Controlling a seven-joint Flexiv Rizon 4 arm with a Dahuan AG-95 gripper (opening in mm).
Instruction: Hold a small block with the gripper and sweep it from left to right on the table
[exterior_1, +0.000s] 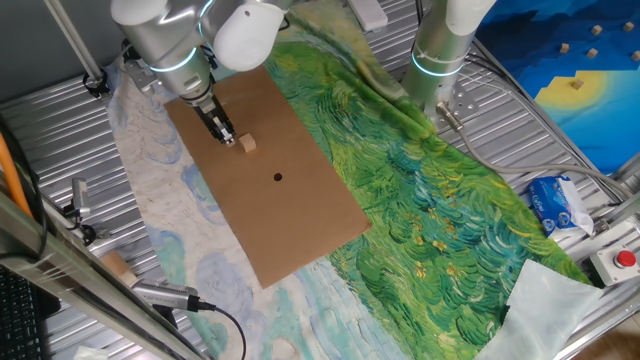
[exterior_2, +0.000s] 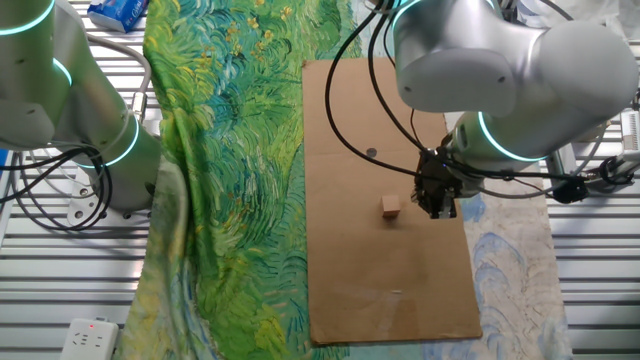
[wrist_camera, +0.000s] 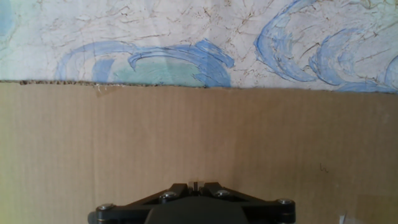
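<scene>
From my remote seat I see the hand (exterior_1: 225, 135) down over the brown cardboard (exterior_1: 270, 180), its black fingers (exterior_2: 441, 200) pointing at the sheet. The small block (exterior_1: 247, 144) lies on the cardboard just beside the fingertips, at about 3 o'clock from them in one fixed view, with the black dot (exterior_1: 277, 178) farther out at roughly 4 o'clock. In the other fixed view the block (exterior_2: 390, 207) sits at 9 o'clock of the hand (exterior_2: 440, 208), with a clear strip of cardboard showing between them, so the fingers have hold of nothing. The hand view shows only the base of the hand (wrist_camera: 195, 186) over bare cardboard (wrist_camera: 199, 137), with the pale-blue cloth (wrist_camera: 186, 37) beyond the cardboard's edge at 12 o'clock; the jaws look drawn close together there, though I cannot tell the exact gap. The green cloth (exterior_1: 430, 210) covers the bench (exterior_1: 50, 110) on the far side of the cardboard.
</scene>
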